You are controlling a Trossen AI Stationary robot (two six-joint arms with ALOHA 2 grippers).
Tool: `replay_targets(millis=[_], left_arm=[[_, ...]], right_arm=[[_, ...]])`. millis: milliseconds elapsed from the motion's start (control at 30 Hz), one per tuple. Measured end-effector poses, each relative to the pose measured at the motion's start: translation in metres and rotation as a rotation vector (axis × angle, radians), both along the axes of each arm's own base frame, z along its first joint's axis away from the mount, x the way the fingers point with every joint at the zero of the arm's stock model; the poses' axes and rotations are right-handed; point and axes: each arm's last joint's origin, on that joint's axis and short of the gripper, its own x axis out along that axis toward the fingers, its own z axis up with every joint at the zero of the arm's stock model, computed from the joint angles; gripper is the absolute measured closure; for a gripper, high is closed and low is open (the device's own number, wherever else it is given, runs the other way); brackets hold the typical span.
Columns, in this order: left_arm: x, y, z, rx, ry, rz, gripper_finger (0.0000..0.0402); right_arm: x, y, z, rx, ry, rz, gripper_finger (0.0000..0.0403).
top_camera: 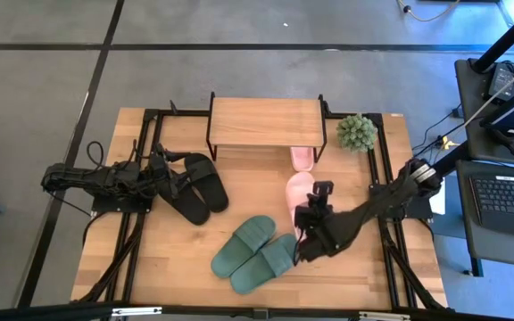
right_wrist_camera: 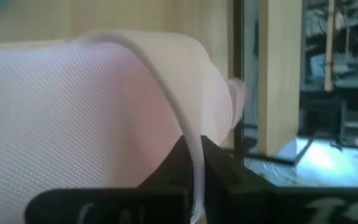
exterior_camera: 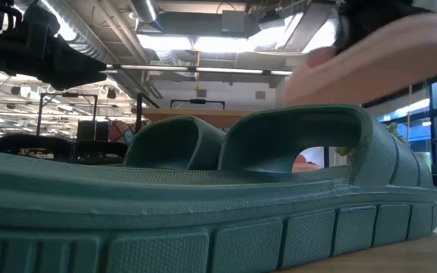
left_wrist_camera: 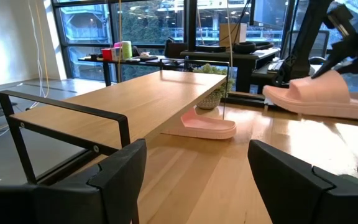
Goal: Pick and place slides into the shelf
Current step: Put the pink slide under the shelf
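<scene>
The right tool (top_camera: 315, 214), clamped on the strap of a pink slide (top_camera: 300, 193), holds it clear of the surface, just in front of the shelf (top_camera: 266, 122) near the surface's middle. By the look of things, this is the carry step: the second pink slide must go under the shelf's right end, beside its mate (top_camera: 302, 158) already lying there. The held slide's long axis runs roughly front to back, one end toward the shelf; which end cannot be told. The next move calls for a low, level push inward. The left tool (top_camera: 169, 175) hangs open over the black pair (top_camera: 194, 187) near the left edge; the green pair (top_camera: 255, 253) lies toward the front edge.
</scene>
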Motion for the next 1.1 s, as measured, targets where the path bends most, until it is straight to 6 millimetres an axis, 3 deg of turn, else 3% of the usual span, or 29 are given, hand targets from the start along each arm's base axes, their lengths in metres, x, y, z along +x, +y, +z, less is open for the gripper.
replay_targets(millis=[133, 267, 700, 1100], left_arm=[[0.000, 0.000, 0.000, 0.000, 0.000, -0.001, 0.0128], [0.000, 0.000, 0.000, 0.000, 0.000, 0.000, 0.0128], [0.000, 0.000, 0.000, 0.007, 0.003, 0.000, 0.0128], [0.000, 0.000, 0.000, 0.007, 0.003, 0.000, 0.0128]], right_arm=[[0.003, -0.016, 0.015, 0.043, -0.063, 0.053, 0.0390], [0.014, -0.035, 0.014, 0.054, -0.096, 0.089, 0.0390], [0.042, -0.095, -0.039, 0.114, -0.077, 0.135, 0.0390], [0.046, -0.139, -0.063, 0.083, -0.146, 0.091, 0.0390]])
